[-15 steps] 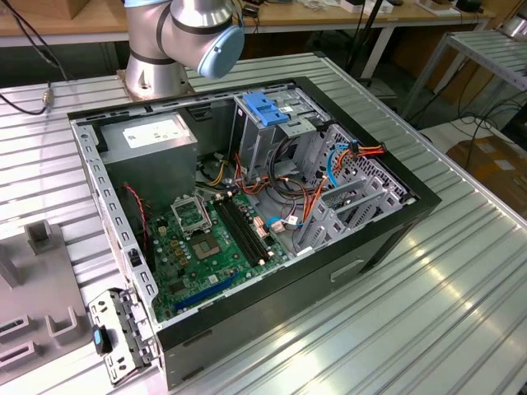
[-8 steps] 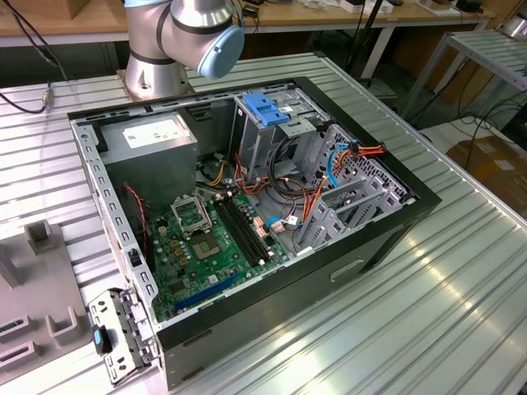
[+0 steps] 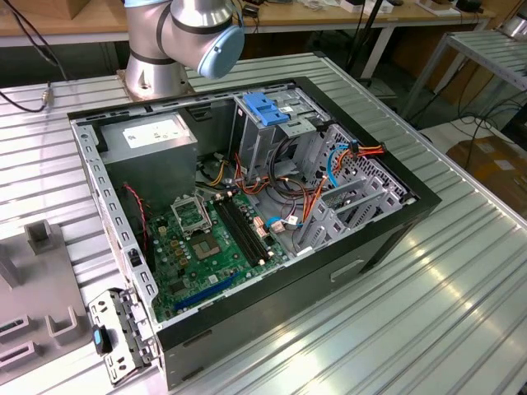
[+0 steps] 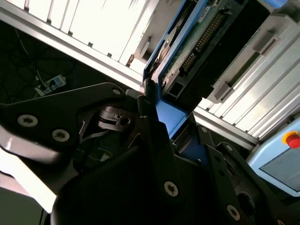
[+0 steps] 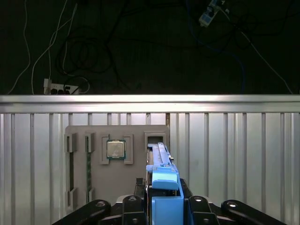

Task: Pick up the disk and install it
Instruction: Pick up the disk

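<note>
Gripping the flat dark metal disk with blue plastic edging (image 5: 164, 183) edge-on between pinching jaws, long axis pointing straight ahead of them, toward the grey slotted holder plate (image 5: 117, 187) on the ribbed aluminium bench (image 5: 234, 164).

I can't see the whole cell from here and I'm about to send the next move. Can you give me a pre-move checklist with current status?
1. Disk seated between the gripper fingers: ok, its blue edge is clamped in the first wrist view.
2. Disk lifted clear of the grey plate: cannot tell.
3. Chip on the plate apart from the disk: ok.
4. Case open: ok in the exterior view.
5. Cage free of cables: not ok, a loose bundle lies right beside it.
</note>
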Robot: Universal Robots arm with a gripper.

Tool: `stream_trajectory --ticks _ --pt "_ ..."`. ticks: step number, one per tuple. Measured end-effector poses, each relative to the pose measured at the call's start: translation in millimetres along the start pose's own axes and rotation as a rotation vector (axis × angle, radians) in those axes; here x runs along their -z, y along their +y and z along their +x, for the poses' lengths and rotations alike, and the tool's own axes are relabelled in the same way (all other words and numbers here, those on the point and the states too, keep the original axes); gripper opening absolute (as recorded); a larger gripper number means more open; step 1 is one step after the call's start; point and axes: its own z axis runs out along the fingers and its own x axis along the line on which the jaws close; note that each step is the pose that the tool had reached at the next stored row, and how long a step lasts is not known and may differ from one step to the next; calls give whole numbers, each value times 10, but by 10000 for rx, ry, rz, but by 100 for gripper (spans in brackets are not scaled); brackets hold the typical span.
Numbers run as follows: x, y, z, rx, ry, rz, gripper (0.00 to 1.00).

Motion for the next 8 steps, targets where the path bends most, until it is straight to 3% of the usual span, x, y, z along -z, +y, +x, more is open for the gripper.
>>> stream_trajectory --ticks 8 --pt "66 -3 1 0 -1 2 37"
